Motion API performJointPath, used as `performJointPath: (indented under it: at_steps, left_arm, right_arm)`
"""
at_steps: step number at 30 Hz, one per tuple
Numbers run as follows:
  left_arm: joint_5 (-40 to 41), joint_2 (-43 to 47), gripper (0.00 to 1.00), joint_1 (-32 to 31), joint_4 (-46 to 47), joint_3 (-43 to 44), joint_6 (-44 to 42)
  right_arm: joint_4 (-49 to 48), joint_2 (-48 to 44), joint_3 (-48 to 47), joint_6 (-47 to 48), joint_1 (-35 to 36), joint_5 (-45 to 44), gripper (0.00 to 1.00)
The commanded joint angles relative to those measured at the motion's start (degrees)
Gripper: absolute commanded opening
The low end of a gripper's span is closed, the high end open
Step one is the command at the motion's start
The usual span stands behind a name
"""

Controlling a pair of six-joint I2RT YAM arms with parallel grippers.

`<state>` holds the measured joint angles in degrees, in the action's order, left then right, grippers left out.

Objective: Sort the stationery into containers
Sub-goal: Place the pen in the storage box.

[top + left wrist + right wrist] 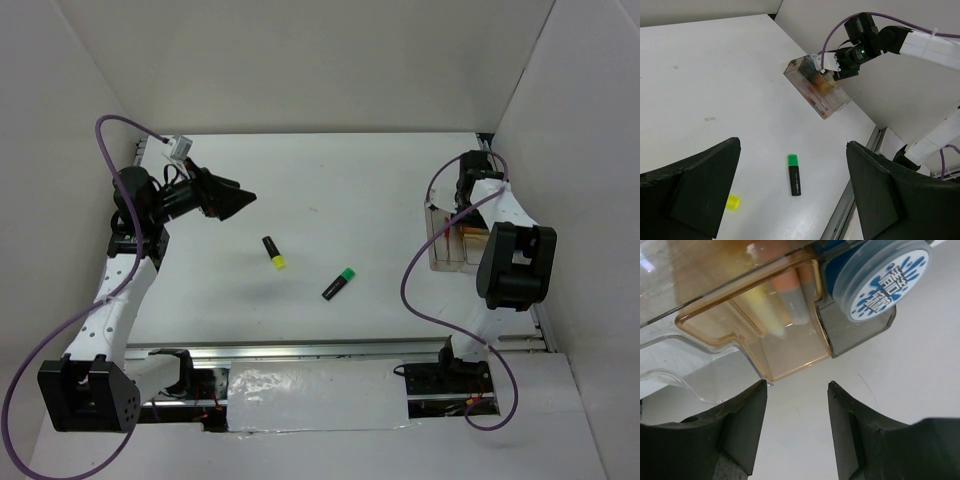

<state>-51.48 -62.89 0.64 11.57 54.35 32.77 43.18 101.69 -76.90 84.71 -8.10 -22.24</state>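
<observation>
The right gripper (797, 386) is hovering empty, jaws parted, just beside the desk organiser (790, 352) containing the blue-topped round tub (880, 280). The left gripper (793, 144) is standing fully released. The yellow-capped highlighter (273, 251) and green-capped highlighter (339, 283) are lying on the table (350, 180).

Yellow-capped highlighter (274, 252) and green-capped highlighter (339, 284) lie flat, apart; organiser (832, 106) holds round tub (880, 277).

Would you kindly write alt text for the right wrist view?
The open, empty right pincer hovers before a clear organiser holding a yellow stick, an orange-capped marker and a blue-topped tub.
</observation>
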Motion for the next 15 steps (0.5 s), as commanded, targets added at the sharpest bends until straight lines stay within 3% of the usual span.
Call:
performJointPath:
  at_steps: [1,6,8,10,15]
  left_arm:
    - [-0.9,0.58,0.99,-0.12,2.05,-0.03,-2.27]
    - [-0.46,0.67,0.99,-1.77,-0.4,0.4,-3.59]
    - [0.06,0.06,0.98,-3.44,-3.73,1.37,-7.45]
    - [2.08,-0.39,0.93,-5.56,-10.67,2.78,-14.18]
    - [9.63,-4.24,0.86,-14.69,-20.7,3.75,-20.9]
  right_arm:
    - [-2.92,0.09,0.0,0.02,0.54,-1.05,0.59]
    - [-1.53,-0.79,-2.44,-2.16,0.45,0.95,0.56]
    - [4.07,-1.58,-5.96,-5.32,1.15,4.29,0.54]
    - [8.57,-3.42,-12.7,-11.73,1.85,12.19,0.53]
    - [18.52,-9.91,-24.07,-31.9,3.44,31.35,0.52]
